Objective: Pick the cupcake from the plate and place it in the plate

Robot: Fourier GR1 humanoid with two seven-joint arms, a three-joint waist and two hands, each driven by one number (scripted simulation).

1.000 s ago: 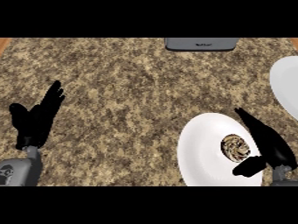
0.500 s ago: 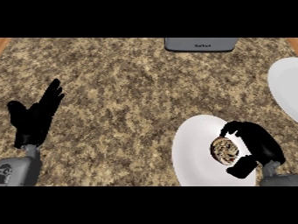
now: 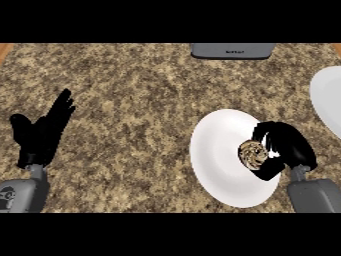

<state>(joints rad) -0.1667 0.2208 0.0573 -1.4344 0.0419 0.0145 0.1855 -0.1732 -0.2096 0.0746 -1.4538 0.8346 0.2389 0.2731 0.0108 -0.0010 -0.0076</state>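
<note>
Cupcake (image 3: 250, 154) on near plate (image 3: 216, 150), right hand (image 3: 285, 145) curled round it; left hand (image 3: 40, 134) open, resting.

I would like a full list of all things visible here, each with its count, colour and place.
counter: 1, speckled brown, fills the view
near plate: 1, white, lower right
far plate: 1, white, right edge, partly cut off
cupcake: 1, brown, on the near plate
box: 1, grey, top edge
left hand: 1, black, lower left, open, resting
right hand: 1, black, fingers curled round the cupcake
</note>
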